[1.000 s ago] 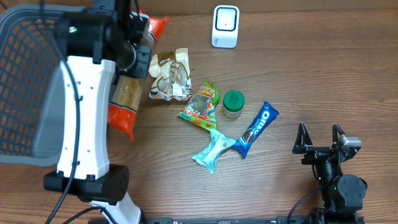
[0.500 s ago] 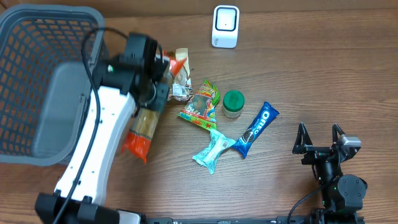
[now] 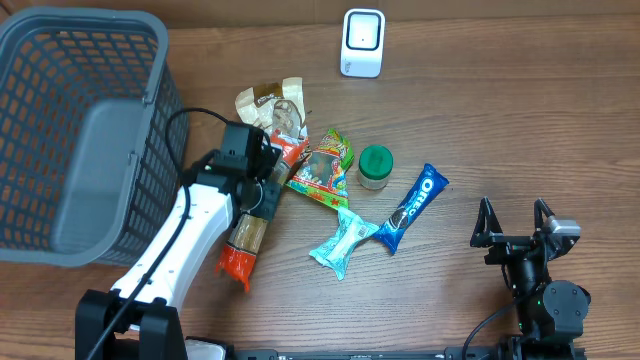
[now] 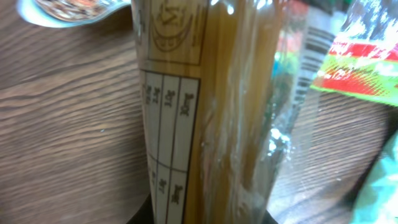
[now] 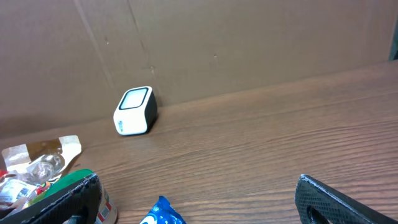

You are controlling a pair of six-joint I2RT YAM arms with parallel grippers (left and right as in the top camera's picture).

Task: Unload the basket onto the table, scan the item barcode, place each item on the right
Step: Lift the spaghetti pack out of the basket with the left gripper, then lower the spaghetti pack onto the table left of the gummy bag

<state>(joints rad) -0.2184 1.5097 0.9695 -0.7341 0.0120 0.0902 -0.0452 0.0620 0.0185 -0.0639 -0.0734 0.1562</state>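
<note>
A long clear packet of spaghetti point(image 3: 247, 232) with red ends lies slanted just left of the table's middle, and my left gripper point(image 3: 263, 192) is shut on its upper part. In the left wrist view the packet point(image 4: 217, 112) fills the frame, its printed table label facing the camera, with the gripper point(image 4: 205, 219) at the bottom edge. Barcode-like stripes point(image 4: 316, 46) show on clear film to its right. The white scanner point(image 3: 362, 42) stands at the back middle, also visible as the scanner point(image 5: 135, 111) from the right. My right gripper point(image 3: 513, 226) rests open and empty at the front right.
A grey mesh basket point(image 3: 60, 120) fills the left side. Beside the packet lie a clear bag with a brown label point(image 3: 272, 112), a colourful snack bag point(image 3: 322, 170), a green-lidded jar point(image 3: 375, 166), a teal wrapper point(image 3: 340, 242) and a blue Oreo pack point(image 3: 415, 205).
My left arm has swung down and forward from beside the basket, carrying the spaghetti packet toward the table's middle and lower. The right arm has not moved.
</note>
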